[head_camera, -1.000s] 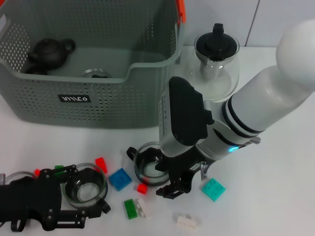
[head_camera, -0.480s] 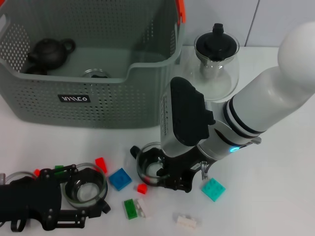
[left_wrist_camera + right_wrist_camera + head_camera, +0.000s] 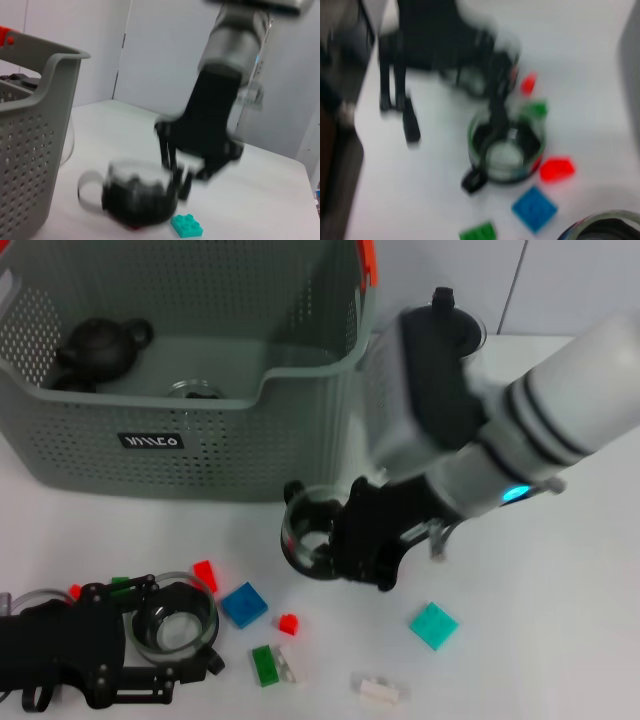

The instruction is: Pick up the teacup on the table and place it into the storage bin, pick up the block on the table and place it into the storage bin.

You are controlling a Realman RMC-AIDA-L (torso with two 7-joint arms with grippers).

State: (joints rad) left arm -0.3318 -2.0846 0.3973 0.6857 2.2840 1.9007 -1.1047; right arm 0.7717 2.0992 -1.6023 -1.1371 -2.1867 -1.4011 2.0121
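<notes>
One glass teacup is off the worktop now: your right tool has it pinched by the rim, fingers closed on the glass wall, and it hangs in the air just in front of the storage bin. A second ago that same cup sat on the worktop among the blocks, with the tool lowered over it; since then your arm has swung up and toward the bin, and the red block that lay at the cup's foot is still in plain sight. The left wrist view shows the cup clear of the surface with the teal block beneath and beside it.

Your left tool sits at the near left edge, where it was before, its fingers spread above a second glass cup that rests on the worktop; they do not look closed on it. The blue block, green block and white block lie where they did. Inside the bin you have a dark teapot. A glass pitcher stands behind your right arm.
</notes>
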